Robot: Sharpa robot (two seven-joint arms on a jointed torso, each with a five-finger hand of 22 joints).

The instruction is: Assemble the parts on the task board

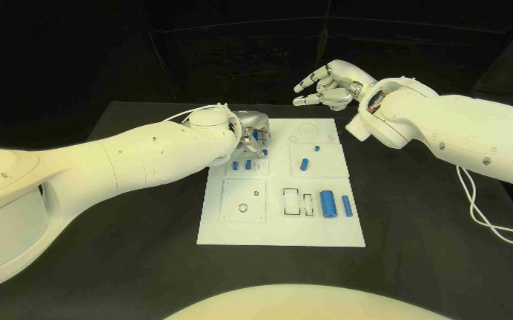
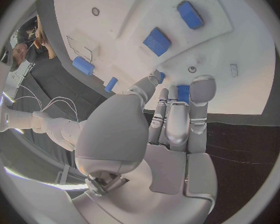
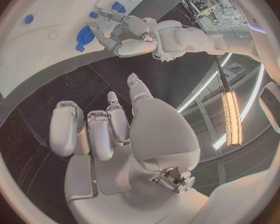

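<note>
Left hand (image 1: pixel 249 129) down over the far left part of the task board (image 1: pixel 282 230), fingers (image 2: pixel 201 92) stretched toward small blue parts (image 1: pixel 242 164) lying there; fingertips close to a blue piece (image 2: pixel 183 91), but cannot tell whether anything is grasped or merely touched. Right hand (image 1: pixel 333 83) raised beyond the board's far right corner, over the black table (image 1: pixel 139 209), fingers (image 3: pixel 68 129) loosely curled and apart, holding nothing. Two larger blue cylinders (image 1: pixel 336 205) lying near the board's right edge toward the near side, another blue piece (image 1: pixel 305 163) at mid-board.
</note>
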